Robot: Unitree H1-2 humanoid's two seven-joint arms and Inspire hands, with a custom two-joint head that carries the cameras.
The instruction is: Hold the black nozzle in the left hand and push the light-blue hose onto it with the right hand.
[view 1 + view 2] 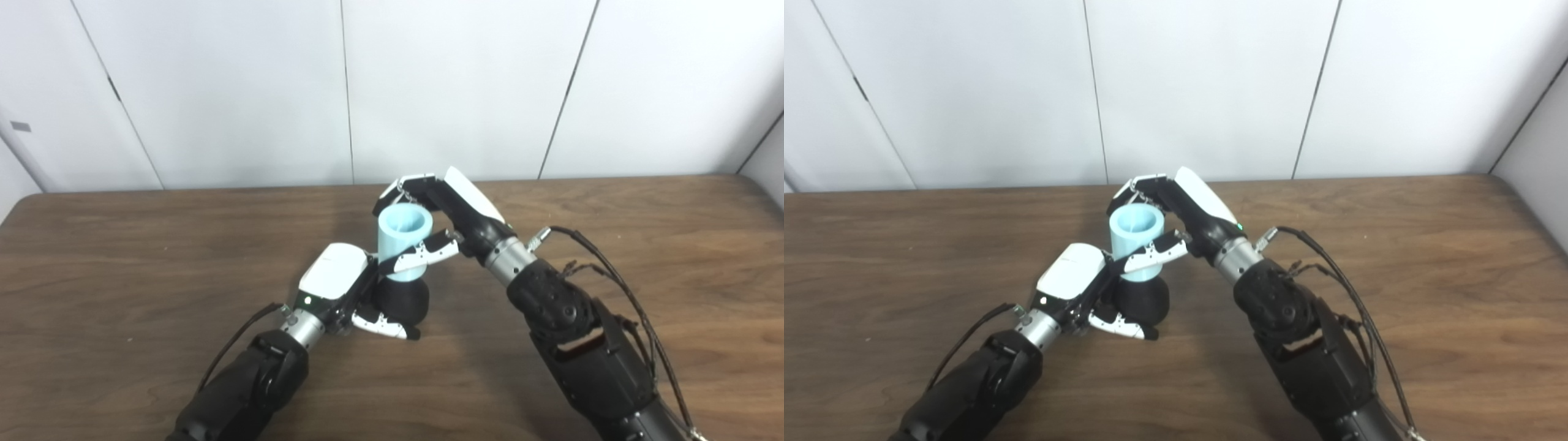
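The black nozzle (403,302) stands on the wooden table (122,257) near the middle. My left hand (343,288) is shut on it, fingers and thumb wrapped around its base. The light-blue hose (402,242), a short open tube, stands upright on top of the nozzle, its lower end over the nozzle's tip. My right hand (444,214) is shut on the hose from the right and behind, thumb across its front. The same stack shows in the right eye view with the hose (1135,240) above the nozzle (1142,301).
White wall panels (245,92) rise behind the table's far edge. Cables (618,294) run along my right forearm. Bare wood lies to the left and right of the hands.
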